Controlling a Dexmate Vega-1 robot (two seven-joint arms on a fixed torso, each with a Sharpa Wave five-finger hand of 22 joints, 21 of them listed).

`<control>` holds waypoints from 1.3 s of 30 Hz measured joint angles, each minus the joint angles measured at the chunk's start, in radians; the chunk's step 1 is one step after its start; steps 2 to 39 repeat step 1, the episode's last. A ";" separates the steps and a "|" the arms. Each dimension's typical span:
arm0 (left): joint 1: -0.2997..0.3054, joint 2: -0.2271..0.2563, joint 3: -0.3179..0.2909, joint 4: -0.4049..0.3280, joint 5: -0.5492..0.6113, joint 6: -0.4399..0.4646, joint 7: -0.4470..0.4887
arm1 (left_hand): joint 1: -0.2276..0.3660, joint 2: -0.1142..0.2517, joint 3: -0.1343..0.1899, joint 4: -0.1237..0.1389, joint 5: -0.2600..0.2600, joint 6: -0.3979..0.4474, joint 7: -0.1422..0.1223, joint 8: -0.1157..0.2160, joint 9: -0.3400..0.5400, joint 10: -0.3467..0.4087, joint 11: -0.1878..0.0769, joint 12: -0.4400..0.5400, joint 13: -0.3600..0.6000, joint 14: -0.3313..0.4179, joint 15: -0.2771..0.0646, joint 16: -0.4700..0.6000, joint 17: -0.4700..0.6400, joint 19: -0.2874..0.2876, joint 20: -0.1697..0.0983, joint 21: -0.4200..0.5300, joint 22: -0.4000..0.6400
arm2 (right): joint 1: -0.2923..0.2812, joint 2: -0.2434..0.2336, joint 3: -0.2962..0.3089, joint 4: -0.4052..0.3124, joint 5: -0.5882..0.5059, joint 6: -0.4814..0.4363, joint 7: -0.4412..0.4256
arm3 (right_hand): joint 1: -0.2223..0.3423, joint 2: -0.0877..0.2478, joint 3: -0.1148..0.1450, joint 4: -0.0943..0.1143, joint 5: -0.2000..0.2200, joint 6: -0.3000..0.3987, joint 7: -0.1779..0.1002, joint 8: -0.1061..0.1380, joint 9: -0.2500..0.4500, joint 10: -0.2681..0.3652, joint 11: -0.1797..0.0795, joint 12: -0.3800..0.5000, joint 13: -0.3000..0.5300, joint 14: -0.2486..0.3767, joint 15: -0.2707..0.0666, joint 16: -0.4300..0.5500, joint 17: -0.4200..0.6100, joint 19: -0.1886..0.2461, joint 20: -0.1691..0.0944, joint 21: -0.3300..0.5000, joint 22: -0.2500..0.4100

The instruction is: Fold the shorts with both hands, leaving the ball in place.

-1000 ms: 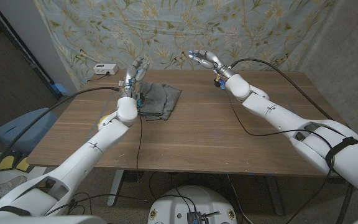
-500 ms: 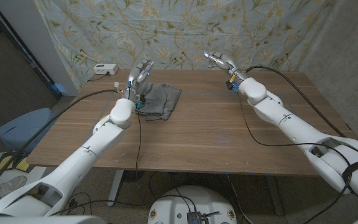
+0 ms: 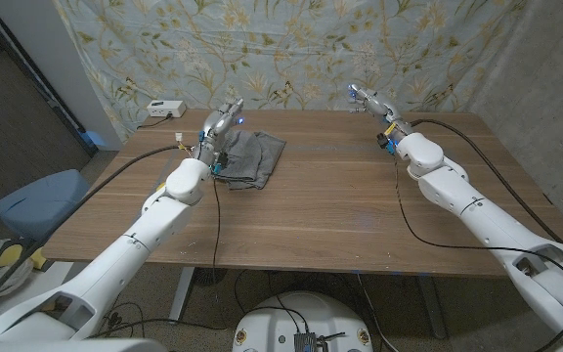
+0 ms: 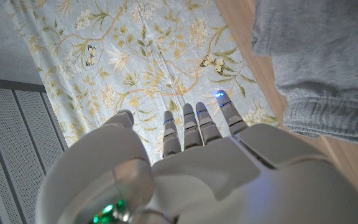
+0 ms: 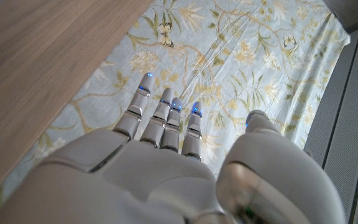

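Findings, present moment.

Shorts [image 3: 249, 156]: a grey garment lying on the wooden tabletop [image 3: 330, 210], in the upper left-centre of the head view. It shows as a compact, roughly rectangular bundle with at least one layer lying over another. The left wrist view shows a hemmed or banded edge of the cloth [image 4: 328, 68] resting on the wood. Whether every fold is complete cannot be confirmed from this distance.

Ball: none can be made out in any view; its position is not verified.

Left robot hand [image 3: 219, 125]: raised at the left edge of the shorts, in the upper left-centre of the head view. In the left wrist view its fingers [image 4: 197, 121] reach out straight and close together, with nothing between them. It holds nothing; contact with the cloth cannot be seen.

Right robot hand [image 3: 369, 100]: in the upper right-centre of the head view, near the far edge of the tabletop and well apart from the shorts. The right wrist view shows its fingers [image 5: 166, 115] extended, the thumb set apart, and nothing held.

Backdrop: a floral curtain [image 3: 291, 49] hangs behind the tabletop. A small white box [image 3: 165, 109] sits at the far left corner.

Assessment: the garment appears already gathered into a folded shape, and neither robot hand grips it. In my judgement the folding is at or near its end; what may remain is a final tidy and withdrawal.
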 measured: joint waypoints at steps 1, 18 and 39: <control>0.001 0.001 -0.001 0.004 -0.011 -0.001 -0.012 | -0.006 0.006 0.000 0.000 0.000 0.000 0.000 0.000 -0.002 -0.001 -0.001 0.000 0.000 0.000 0.000 0.000 -0.001 0.000 0.000 0.000 0.000 | -0.024 -0.007 0.018 -0.022 0.011 -0.004 -0.025 | 0.000 0.000 0.000 0.000 0.000 0.000 0.000 0.000 0.000 0.004 -0.001 0.000 0.000 0.000 0.000 0.000 0.000 0.000 0.000 0.000 0.000; 0.001 0.001 -0.001 0.004 -0.011 -0.001 -0.012 | -0.006 0.006 0.000 0.000 0.000 0.000 0.000 0.000 -0.002 -0.001 -0.001 0.000 0.000 0.000 0.000 0.000 -0.001 0.000 0.000 0.000 0.000 | -0.024 -0.007 0.018 -0.022 0.011 -0.004 -0.025 | 0.000 0.000 0.000 0.000 0.000 0.000 0.000 0.000 0.000 0.004 -0.001 0.000 0.000 0.000 0.000 0.000 0.000 0.000 0.000 0.000 0.000; 0.001 0.001 -0.001 0.004 -0.011 -0.001 -0.012 | -0.006 0.006 0.000 0.000 0.000 0.000 0.000 0.000 -0.002 -0.001 -0.001 0.000 0.000 0.000 0.000 0.000 -0.001 0.000 0.000 0.000 0.000 | -0.024 -0.007 0.018 -0.022 0.011 -0.004 -0.025 | 0.000 0.000 0.000 0.000 0.000 0.000 0.000 0.000 0.000 0.004 -0.001 0.000 0.000 0.000 0.000 0.000 0.000 0.000 0.000 0.000 0.000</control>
